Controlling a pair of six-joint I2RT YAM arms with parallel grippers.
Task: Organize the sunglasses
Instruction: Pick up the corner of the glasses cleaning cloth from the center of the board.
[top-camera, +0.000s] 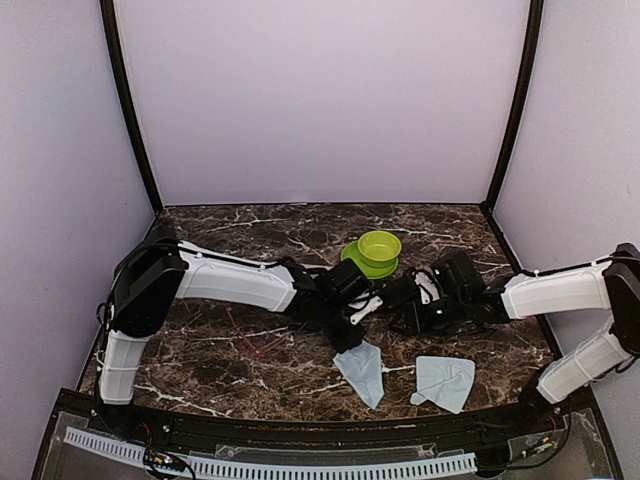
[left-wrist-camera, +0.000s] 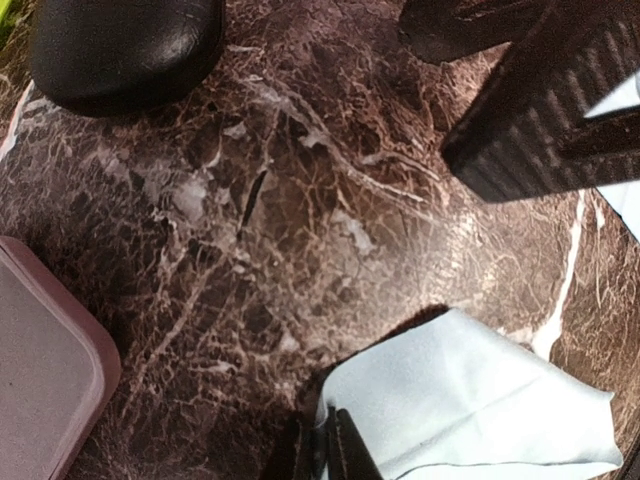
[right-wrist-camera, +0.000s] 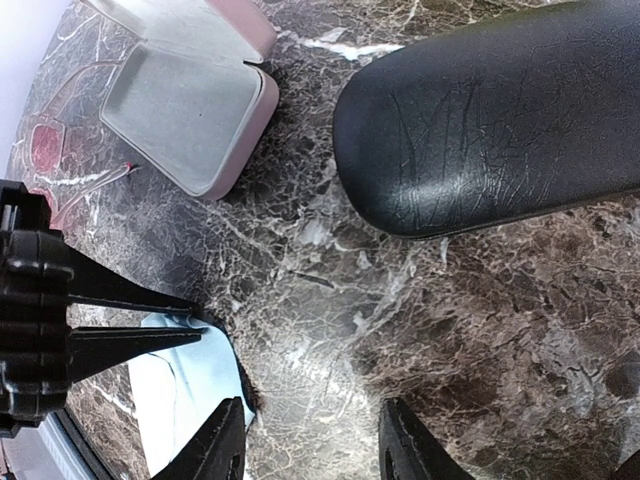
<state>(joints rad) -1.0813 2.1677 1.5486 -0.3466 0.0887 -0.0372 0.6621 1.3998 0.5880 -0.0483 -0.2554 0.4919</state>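
One dark marble table (top-camera: 230, 230) filled the floor of the booth, and over its middle the left arm (top-camera: 235, 280) and right arm (top-camera: 555, 290) reached in from nine and three o'clock until their wrists nearly met. A black oval case (right-wrist-camera: 490, 120) lay closed at one o'clock in the right wrist view, with an open pink case (right-wrist-camera: 180, 110), grey-lined, well apart from it at eleven o'clock. From above, a green bowl (top-camera: 379, 246) sat on a green plate (top-camera: 360, 265) at twelve o'clock of the two wrists. Two light blue cloths lay toward the near edge: one cloth (top-camera: 362, 370) at six o'clock of the wrists, the other cloth (top-camera: 445, 380) at five o'clock, lying loose. The left gripper (left-wrist-camera: 322, 440) had its jaws drawn together on the edge of the nearer cloth. The right gripper (right-wrist-camera: 315, 440) hung with jaws apart over bare marble, nothing between them. The red-pink sunglasses (right-wrist-camera: 45, 145) lay flat on the table just beside the pink case, at its nine o'clock in the right wrist view, untouched by either gripper.
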